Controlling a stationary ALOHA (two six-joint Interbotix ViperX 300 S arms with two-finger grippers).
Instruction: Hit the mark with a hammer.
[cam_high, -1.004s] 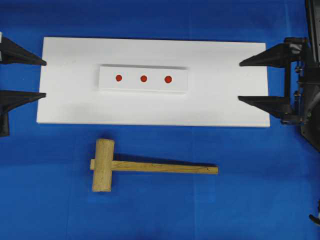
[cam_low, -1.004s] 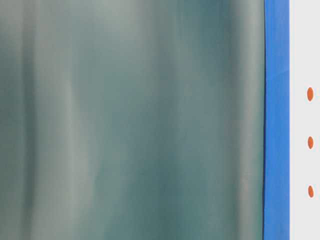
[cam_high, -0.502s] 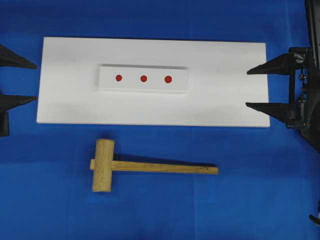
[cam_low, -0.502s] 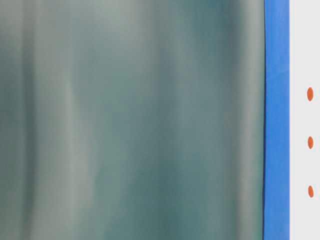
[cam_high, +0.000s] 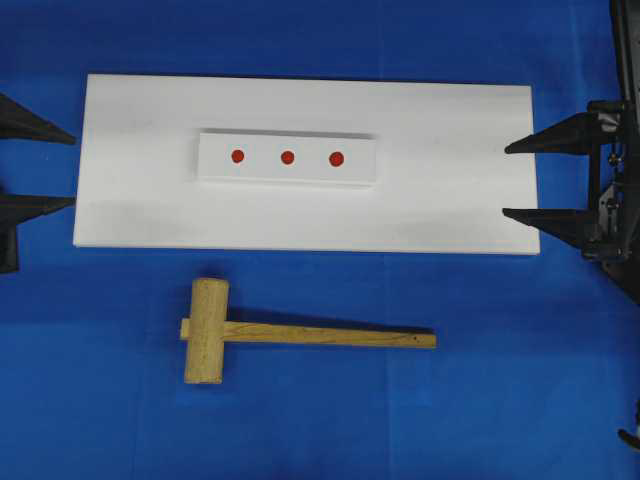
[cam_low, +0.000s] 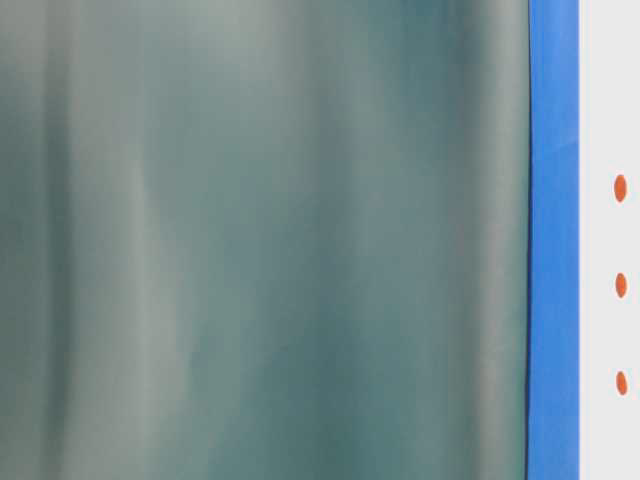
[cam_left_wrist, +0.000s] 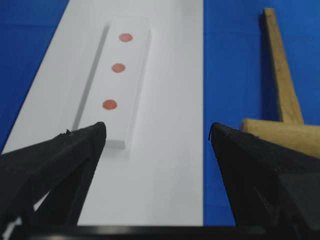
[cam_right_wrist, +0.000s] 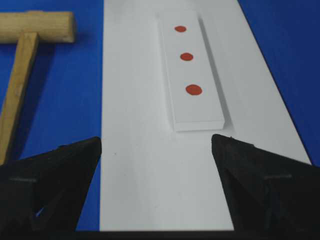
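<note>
We see a blue bench (cam_high: 320, 420) carrying a big white board (cam_high: 440, 190). A smaller white block (cam_high: 287, 178) sits on the board left of its middle, with three red marks (cam_high: 287, 157) in a row on top. In the table-level view most of the picture is a grey-green blur; only a blue strip, a white edge and three marks show at the right.

The hammer (cam_high: 260, 334) lies flat on the bench in front of the board, just apart from its near edge, not touching it. Its head is at the left, below the block; its handle runs right.

Left pincer (cam_high: 40, 168) sits at the board's left end, jaws wide apart, nothing between them; tips just off the board's edge. Right pincer (cam_high: 520, 180) is at the board's right end, jaws also spread wide and empty, tips over the board's end.

We note the hammer is well apart from both pincers, nearer the camera than each. In the left wrist view the hammer lies right of the left pincer (cam_left_wrist: 157, 132), its head partly hidden by the right finger. In the right wrist view it lies at top left, beyond the right pincer (cam_right_wrist: 156, 142).
</note>
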